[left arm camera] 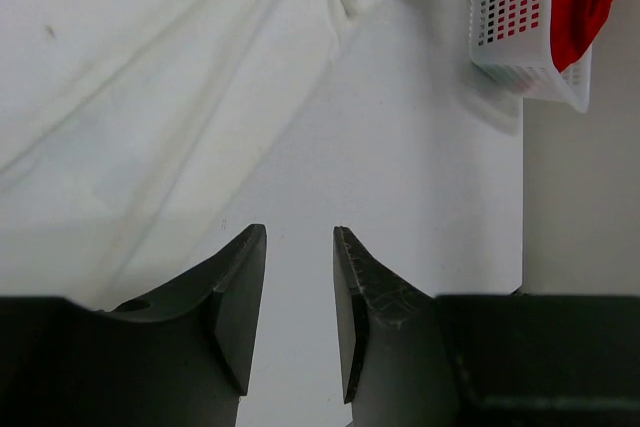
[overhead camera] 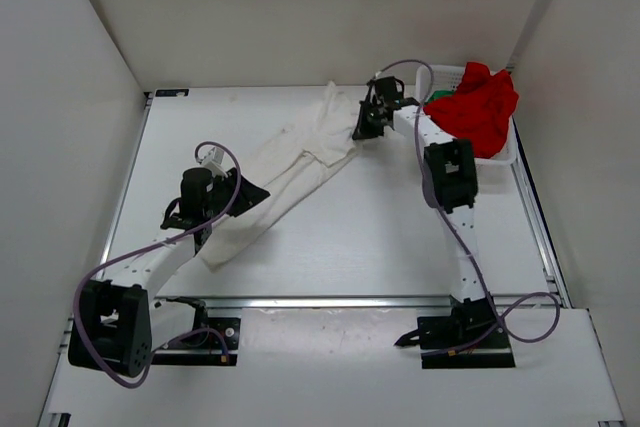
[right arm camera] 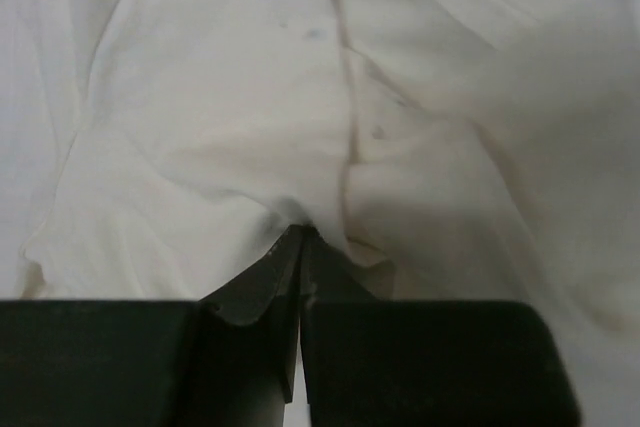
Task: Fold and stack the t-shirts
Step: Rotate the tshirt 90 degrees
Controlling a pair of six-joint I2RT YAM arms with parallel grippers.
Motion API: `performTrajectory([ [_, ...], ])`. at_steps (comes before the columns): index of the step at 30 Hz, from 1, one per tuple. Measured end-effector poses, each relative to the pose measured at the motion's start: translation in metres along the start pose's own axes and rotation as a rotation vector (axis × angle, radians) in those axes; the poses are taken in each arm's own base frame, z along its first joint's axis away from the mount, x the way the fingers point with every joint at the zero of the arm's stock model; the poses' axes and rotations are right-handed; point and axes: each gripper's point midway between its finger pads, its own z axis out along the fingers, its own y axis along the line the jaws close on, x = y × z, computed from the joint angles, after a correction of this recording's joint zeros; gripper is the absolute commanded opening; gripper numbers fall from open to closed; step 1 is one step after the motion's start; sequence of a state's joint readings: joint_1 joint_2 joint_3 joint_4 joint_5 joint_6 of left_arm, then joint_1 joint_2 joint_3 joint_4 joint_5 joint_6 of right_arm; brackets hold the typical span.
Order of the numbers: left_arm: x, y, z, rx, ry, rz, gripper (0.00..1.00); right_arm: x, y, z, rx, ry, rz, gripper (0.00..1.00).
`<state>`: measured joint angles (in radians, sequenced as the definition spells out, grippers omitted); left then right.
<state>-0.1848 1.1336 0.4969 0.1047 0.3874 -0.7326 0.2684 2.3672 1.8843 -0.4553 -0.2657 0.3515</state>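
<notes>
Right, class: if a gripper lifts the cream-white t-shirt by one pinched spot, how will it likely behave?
Probably floppy: the cream-white t-shirt lies in soft wrinkles and puckers at the shut right gripper. Likely light, since it drapes thin and flat on the table. It would probably drag and sag rather than hold shape.

From my station I saw a white counter (overhead camera: 400, 237) with few things resting on it. The cream-white t-shirt (overhead camera: 290, 172) lay across it as a long rumpled band, running diagonally from the far middle toward the near left, its far end wider and bunched. A white mesh basket (overhead camera: 447, 73) sat in the far right corner, just beside the shirt's far end. Along the near edge, the left arm base (overhead camera: 200, 339) and the right arm base (overhead camera: 465, 335) stood well apart.
</notes>
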Motion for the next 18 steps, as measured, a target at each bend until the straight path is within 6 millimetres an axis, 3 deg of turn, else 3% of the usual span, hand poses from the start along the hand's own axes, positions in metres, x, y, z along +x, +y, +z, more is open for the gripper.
performTrajectory([
  [3, 0.000, 0.000, 0.000, -0.002, 0.000, 0.000, 0.46, -0.066, 0.021, 0.033, -0.063, -0.099, -0.047, 0.00],
  [4, 0.000, 0.000, 0.000, -0.002, 0.000, 0.000, 0.46, -0.070, 0.023, 0.036, -0.073, -0.112, -0.051, 0.04],
  [5, 0.000, 0.001, 0.000, -0.003, 0.001, -0.001, 0.45, -0.062, 0.024, 0.032, -0.069, -0.083, -0.049, 0.11],
  [7, 0.001, 0.001, 0.000, -0.004, 0.003, -0.002, 0.46, -0.051, 0.028, 0.013, -0.047, -0.050, -0.059, 0.21],
  [10, 0.002, 0.002, 0.000, -0.007, 0.007, -0.004, 0.47, -0.046, 0.051, -0.042, -0.034, -0.053, -0.103, 0.27],
  [13, 0.001, 0.002, 0.000, -0.009, 0.003, -0.006, 0.47, -0.057, 0.099, -0.114, -0.106, -0.167, -0.175, 0.31],
  [14, 0.000, 0.003, 0.000, -0.010, 0.002, -0.010, 0.47, -0.052, 0.116, -0.139, -0.139, -0.210, -0.201, 0.32],
  [16, -0.002, 0.004, -0.001, -0.011, -0.001, -0.015, 0.47, -0.025, 0.146, -0.183, -0.204, -0.278, -0.245, 0.34],
  [18, -0.002, 0.008, -0.002, -0.023, 0.002, -0.022, 0.47, 0.021, 0.172, -0.200, -0.282, -0.281, -0.266, 0.35],
])
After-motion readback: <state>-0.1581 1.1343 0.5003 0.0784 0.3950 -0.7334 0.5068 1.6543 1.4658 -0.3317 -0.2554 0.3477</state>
